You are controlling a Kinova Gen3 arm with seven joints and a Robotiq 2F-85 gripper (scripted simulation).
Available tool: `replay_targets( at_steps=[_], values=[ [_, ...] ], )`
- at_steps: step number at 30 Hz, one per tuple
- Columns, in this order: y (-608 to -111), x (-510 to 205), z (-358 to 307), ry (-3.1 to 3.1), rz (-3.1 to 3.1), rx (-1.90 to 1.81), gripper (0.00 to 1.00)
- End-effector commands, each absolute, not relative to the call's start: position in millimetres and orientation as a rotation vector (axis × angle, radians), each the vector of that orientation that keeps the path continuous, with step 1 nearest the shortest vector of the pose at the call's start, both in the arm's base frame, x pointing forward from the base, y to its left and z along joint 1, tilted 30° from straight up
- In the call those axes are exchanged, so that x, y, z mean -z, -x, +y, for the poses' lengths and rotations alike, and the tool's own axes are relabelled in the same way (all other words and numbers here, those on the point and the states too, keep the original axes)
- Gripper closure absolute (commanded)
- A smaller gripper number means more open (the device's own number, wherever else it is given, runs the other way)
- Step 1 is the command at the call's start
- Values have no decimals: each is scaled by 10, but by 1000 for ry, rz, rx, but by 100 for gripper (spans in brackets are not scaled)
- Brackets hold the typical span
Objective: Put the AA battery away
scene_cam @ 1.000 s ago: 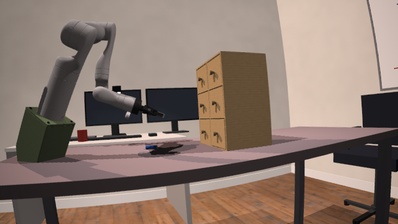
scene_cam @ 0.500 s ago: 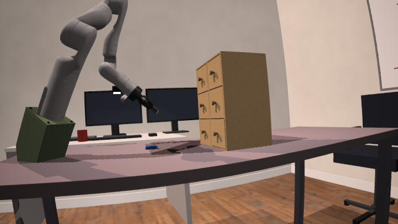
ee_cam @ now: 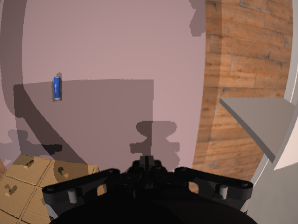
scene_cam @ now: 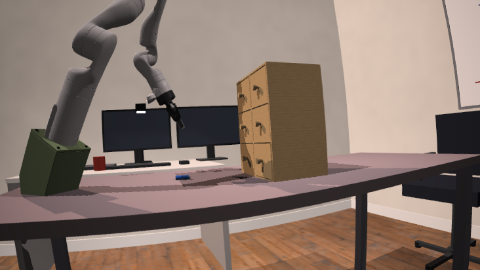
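The blue AA battery [scene_cam: 182,177] lies on the mauve table, left of the chest; it also shows in the wrist view [ee_cam: 57,88] at the upper left. The small wooden chest [scene_cam: 281,121] stands upright on the table with six drawers, all pushed in, their hooked handles facing left. A corner of its front shows in the wrist view [ee_cam: 33,192] at the lower left. My gripper [scene_cam: 180,125] hangs high above the table, tilted down, left of the chest and above the battery. Its fingers [ee_cam: 148,163] are shut with nothing between them.
The arm's green base [scene_cam: 52,162] stands at the table's left. Behind the table a white desk holds two monitors [scene_cam: 171,129], a keyboard and a red cup [scene_cam: 99,163]. A dark chair [scene_cam: 450,187] is at the right. The table's front edge curves.
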State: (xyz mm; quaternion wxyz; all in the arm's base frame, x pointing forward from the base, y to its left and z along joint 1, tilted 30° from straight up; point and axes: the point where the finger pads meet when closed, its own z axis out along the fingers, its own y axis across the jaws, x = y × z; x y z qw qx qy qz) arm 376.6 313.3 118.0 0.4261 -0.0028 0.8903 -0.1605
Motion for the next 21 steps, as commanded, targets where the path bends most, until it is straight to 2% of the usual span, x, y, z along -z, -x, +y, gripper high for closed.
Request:
replay_targets(
  at_steps=[1, 21],
  values=[
    [-3803, -1333, 3177, -46, 2282, 373, 100],
    [-3536, -1458, 3252, -116, 2609, 389, 100]
  ],
)
